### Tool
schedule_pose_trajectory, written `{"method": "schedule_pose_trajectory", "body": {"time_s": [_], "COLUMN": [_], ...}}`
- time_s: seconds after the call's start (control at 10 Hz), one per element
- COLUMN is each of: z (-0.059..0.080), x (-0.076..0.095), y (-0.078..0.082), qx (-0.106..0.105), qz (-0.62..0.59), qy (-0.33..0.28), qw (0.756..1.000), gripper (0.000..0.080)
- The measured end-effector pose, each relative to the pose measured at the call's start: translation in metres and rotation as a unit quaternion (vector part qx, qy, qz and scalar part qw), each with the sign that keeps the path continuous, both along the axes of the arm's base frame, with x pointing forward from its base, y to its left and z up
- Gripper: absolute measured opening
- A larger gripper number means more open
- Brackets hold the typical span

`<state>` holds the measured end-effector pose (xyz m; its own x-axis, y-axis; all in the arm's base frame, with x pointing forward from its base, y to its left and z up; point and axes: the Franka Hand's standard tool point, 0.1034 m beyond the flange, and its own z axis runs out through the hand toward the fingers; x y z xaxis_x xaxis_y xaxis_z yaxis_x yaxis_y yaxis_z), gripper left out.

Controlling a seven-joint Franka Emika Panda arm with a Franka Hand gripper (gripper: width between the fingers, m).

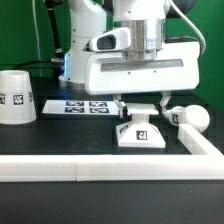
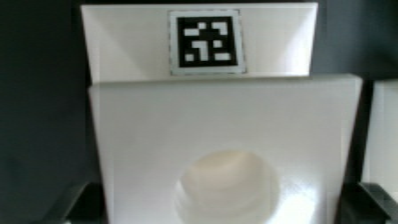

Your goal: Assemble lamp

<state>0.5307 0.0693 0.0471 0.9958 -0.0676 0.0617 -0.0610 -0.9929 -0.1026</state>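
Three lamp parts lie apart: shade [image 1: 17, 97] at the left, bulb [image 1: 190, 117] at the right, base [image 1: 141, 133] in the centre, near the front rail [image 1: 100, 166]. The gripper [image 1: 141, 108] hangs over the base, jaws closed on it.

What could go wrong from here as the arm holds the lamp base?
1. The jaws are closed on the base. If they hold it off-centre, it might twist or slip out.
2. The bulb lies close by on the exterior view's right. Being round, it could roll if the arm nudges it.
3. The base sits near the white rail, so a shove could jam it there.
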Motion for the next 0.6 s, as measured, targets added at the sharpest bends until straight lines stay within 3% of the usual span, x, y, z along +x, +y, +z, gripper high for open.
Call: {"method": "schedule_pose_trajectory", "body": {"time_s": [0.3, 0.6], "z": [0.001, 0.001], "x": [0.038, 0.055], "y": [0.007, 0.013], "qx": [0.005, 0.006], "qz": [0.010, 0.011], "qy": [-0.023, -0.049], "qw": [1.000, 0.999], "gripper": [0.0534, 0.0534]}}
